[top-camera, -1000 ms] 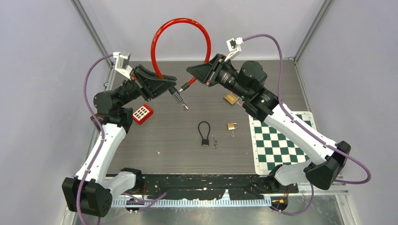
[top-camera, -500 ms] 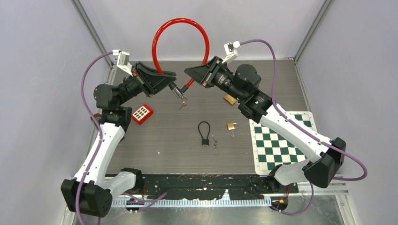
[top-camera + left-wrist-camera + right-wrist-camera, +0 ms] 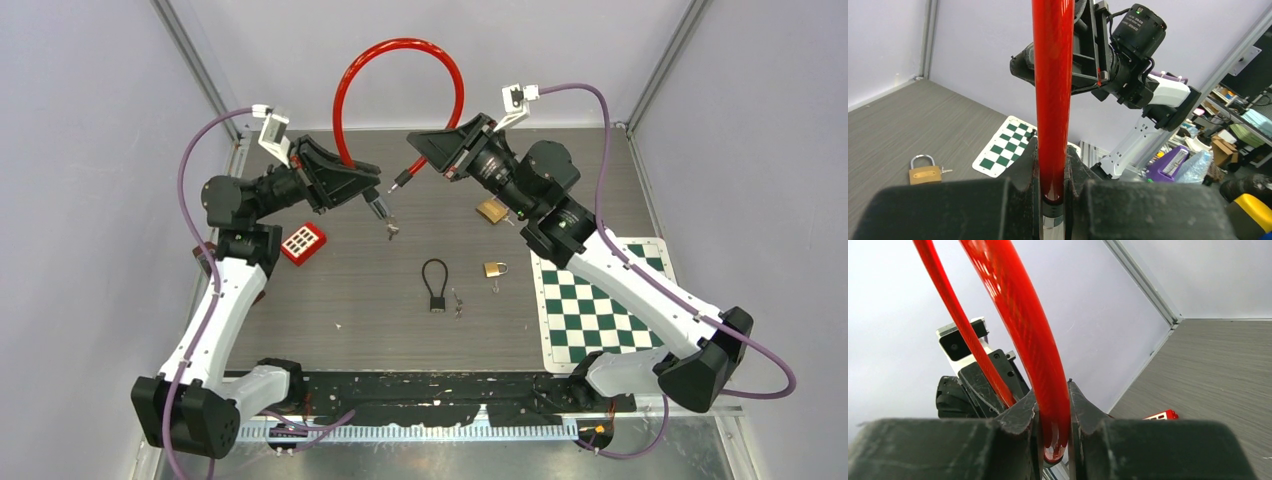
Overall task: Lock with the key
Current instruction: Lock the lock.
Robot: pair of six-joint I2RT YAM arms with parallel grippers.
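Left jaws: closed on the red cable (image 3: 398, 52) close to its lock-head end; in the left wrist view the cable (image 3: 1052, 100) rises straight up from between them.
Right jaws: clamped on the cable's other end, the red tube (image 3: 1047, 405) squeezed between them.
Cable position: held in the air above the far half of the counter (image 3: 350, 300), arching up in a tall loop, both ends coming down and turned toward each other.
Lock head (image 3: 377, 207): points down and to the right, a key bunch (image 3: 392, 231) hanging below it.
Pin end (image 3: 399, 184): points down and to the left, near the lock head but apart from it.
Counter, middle: black loop padlock (image 3: 435, 283), small keys (image 3: 458, 302) just beside it, brass padlock (image 3: 494, 269).
Counter, far right: second brass padlock (image 3: 490, 211), partly under the right arm.
Red box (image 3: 304, 242): grid of white squares on top; what is inside cannot be told.
Chequered mat (image 3: 600, 305): lies flat at the right edge.
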